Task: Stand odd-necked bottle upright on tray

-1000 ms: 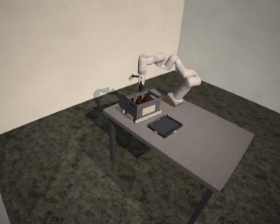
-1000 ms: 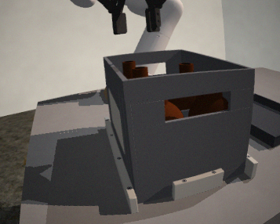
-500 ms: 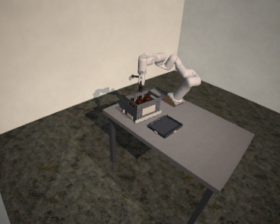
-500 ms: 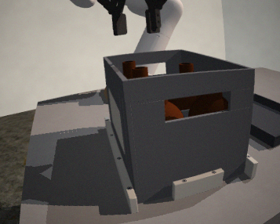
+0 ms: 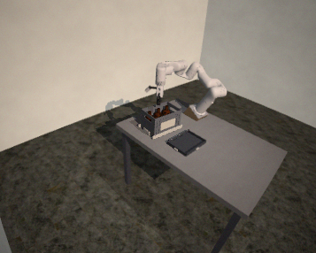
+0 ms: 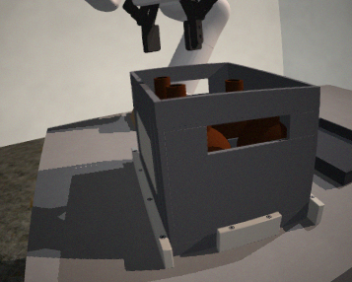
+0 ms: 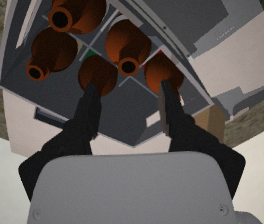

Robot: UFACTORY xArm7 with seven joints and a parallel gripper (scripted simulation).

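The grey crate (image 5: 150, 126) (image 6: 235, 177) (image 7: 125, 114) stands level on the table and holds five brown bottles. In the wrist view, one bottle (image 7: 90, 12), a left one (image 7: 58, 47) and a middle one (image 7: 128, 40) show their mouths. The necks of a lower bottle (image 7: 99, 75) and a right bottle (image 7: 163, 71) are hidden behind the fingers. All five appear to stand. My gripper (image 5: 158, 101) (image 6: 173, 41) (image 7: 128, 92) is open and empty above the crate, its fingertips higher than the rim. The dark tray (image 5: 186, 142) (image 6: 342, 149) lies level beside the crate, with no bottle on it.
Pale low strips, one at the crate's near side (image 6: 249, 232), line the foot of the crate. The table (image 5: 228, 164) carries crate, tray and the arm's base. The crate's high walls and inner dividers surround the bottles.
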